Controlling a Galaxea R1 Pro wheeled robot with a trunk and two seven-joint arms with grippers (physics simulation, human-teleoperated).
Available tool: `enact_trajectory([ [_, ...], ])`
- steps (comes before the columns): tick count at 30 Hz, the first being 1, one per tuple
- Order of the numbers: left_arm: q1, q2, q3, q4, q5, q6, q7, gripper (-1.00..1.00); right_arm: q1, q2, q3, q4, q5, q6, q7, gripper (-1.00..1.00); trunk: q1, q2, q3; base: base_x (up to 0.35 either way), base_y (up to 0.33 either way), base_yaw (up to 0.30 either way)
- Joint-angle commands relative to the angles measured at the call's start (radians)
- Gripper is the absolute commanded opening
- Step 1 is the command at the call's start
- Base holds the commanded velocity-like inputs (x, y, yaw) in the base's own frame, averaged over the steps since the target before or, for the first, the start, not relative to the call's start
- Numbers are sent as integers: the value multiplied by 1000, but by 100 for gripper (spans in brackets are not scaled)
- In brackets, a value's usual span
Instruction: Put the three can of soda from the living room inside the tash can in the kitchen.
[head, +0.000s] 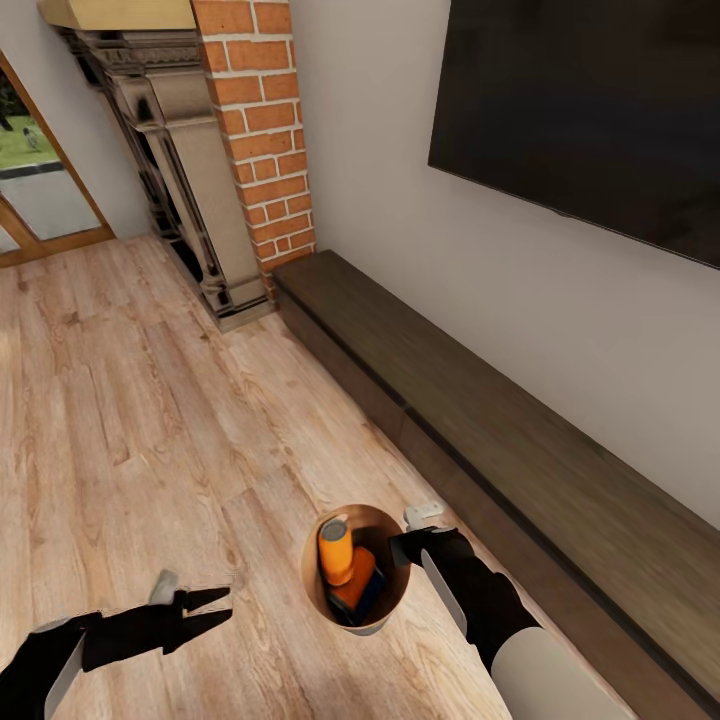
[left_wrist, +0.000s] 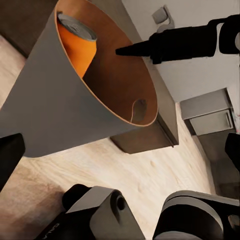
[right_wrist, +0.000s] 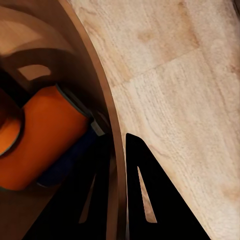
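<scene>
The trash can (head: 372, 627), pale grey outside and brown inside, is over the wood floor next to the low cabinet. Inside it I see two orange soda cans: one upright (head: 336, 552) and one leaning beneath it (head: 358, 588). My right gripper (head: 407, 549) is shut on the bin's rim, with one finger inside the wall (right_wrist: 95, 85) and one outside. My left gripper (head: 226, 605) hangs open and empty a short way to the bin's left. The left wrist view shows the bin's outer wall (left_wrist: 55, 105), a can top (left_wrist: 77, 27) and a right finger (left_wrist: 165, 44).
A long dark-brown cabinet (head: 520, 430) runs along the wall at the right under a black television (head: 590, 110). The red brick fireplace (head: 260, 130) stands at the back. Light wood floor (head: 130, 400) spreads to the left, and a glass door (head: 40, 190) is at the far left.
</scene>
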Motion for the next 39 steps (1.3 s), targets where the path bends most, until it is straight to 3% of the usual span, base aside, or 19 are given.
enact_trajectory([
  [1, 0, 1, 1, 18, 0, -25, 1, 100, 0, 0, 0, -1, -14, 0, 5, -100, 0, 0, 0, 0, 0, 0],
  [11, 0, 1, 3, 50, 0, -72, 4, 100, 0, -3, -1, -17, -13, 1, 6, -100, 0, 0, 0, 0, 0, 0],
  [17, 0, 0, 2, 51, 1, -102, 124, 100, 0, -9, -3, -57, -11, 3, 7, -100, 0, 0, 0, 0, 0, 0],
  [20, 0, 1, 2, 51, 2, -105, 142, 100, 0, -9, -3, -60, -11, 4, 7, -100, 0, 0, 0, 0, 0, 0],
  [22, 0, 17, 2, 50, 4, -106, 149, 100, 0, -10, -3, -62, -11, 5, 7, -100, 0, 0, 0, 0, 0, 0],
  [24, 0, 26, 3, 50, 6, -107, 140, 100, 0, -10, -2, -63, -11, 5, 7, -100, 0, 0, 0, 0, 0, 0],
  [27, 0, 33, 5, 49, 6, -106, 67, 100, 1, -10, -2, -63, -11, 5, 7, -100, 0, 0, 0, 0, 0, 0],
  [29, 0, 34, 22, 49, 6, -106, 49, 100, 0, -10, -2, -63, -11, 5, 7, -100, 0, 0, 0, 0, 0, 0],
  [34, 0, 35, 51, 50, 5, -107, 38, 100, 1, -10, -2, -63, -11, 5, 7, -100, 0, 0, 0, 0, 0, 0],
  [39, 0, 35, 56, 49, 5, -107, 36, 100, 1, -10, -2, -63, -11, 5, 7, -100, 0, 0, 0, 0, 0, 0],
])
